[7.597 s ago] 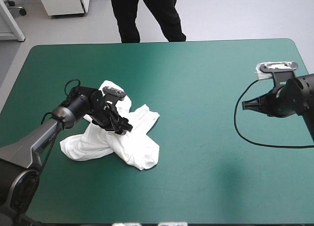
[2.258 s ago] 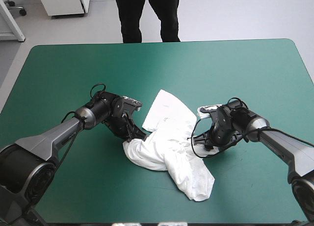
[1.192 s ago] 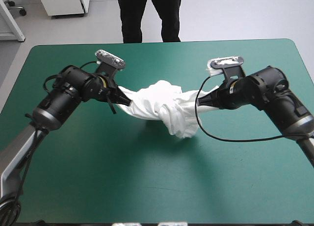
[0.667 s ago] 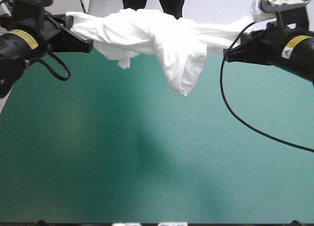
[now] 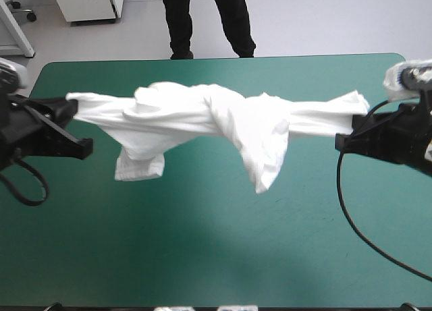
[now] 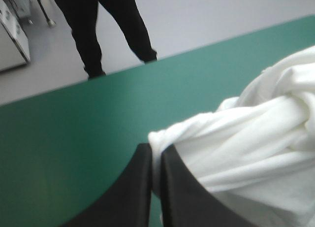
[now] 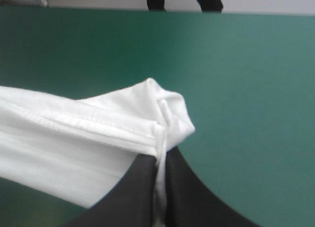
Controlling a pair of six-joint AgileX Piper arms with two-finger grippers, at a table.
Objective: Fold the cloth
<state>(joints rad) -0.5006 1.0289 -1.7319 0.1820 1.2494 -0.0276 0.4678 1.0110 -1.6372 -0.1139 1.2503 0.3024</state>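
Holding T-shirt [image 5: 223, 122] stretched in mid-air above table [image 5: 202, 257], one end in each gripper. Clamped at left gripper [image 6: 156, 152], jaws all but closed, bunched cloth spilling ahead of the tips. Clamped likewise at right gripper [image 7: 161, 160], jaws near closed, hemmed corner poking past the tips. Twisted mid-span, sagging, clear of table.

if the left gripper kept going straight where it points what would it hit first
The T-shirt it is shut on: its bunched bulk hangs right ahead of the left gripper; the right gripper probably lies beyond.
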